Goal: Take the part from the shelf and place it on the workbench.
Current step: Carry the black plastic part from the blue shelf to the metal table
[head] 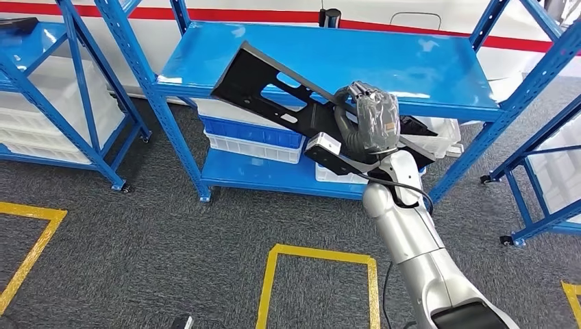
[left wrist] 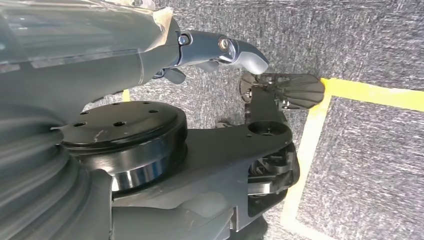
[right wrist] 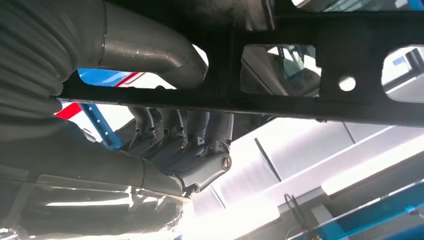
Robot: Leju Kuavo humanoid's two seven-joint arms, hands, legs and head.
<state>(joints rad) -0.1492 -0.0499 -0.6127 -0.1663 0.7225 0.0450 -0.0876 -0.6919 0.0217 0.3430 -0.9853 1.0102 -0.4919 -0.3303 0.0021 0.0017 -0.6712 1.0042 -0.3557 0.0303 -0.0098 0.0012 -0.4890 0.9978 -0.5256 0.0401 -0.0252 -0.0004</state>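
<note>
Gripping the black part (head: 274, 92), the right hand (head: 370, 116) has its fingers (right wrist: 200, 132) wrapped around the part's lower bar, thumb on the opposite side. The part, a long flat bracket with cutouts, is tilted, its far-left end over the top blue shelf (head: 411, 68), its near-right end past the shelf's front edge. White bins (head: 253, 147) sit on the lower shelf. Left hand (left wrist: 165, 47): the thumb points out over grey carpet; the hand is open and empty.

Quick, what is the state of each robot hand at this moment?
Left robot hand: open, holding nothing.
Right robot hand: holding the black part.
</note>
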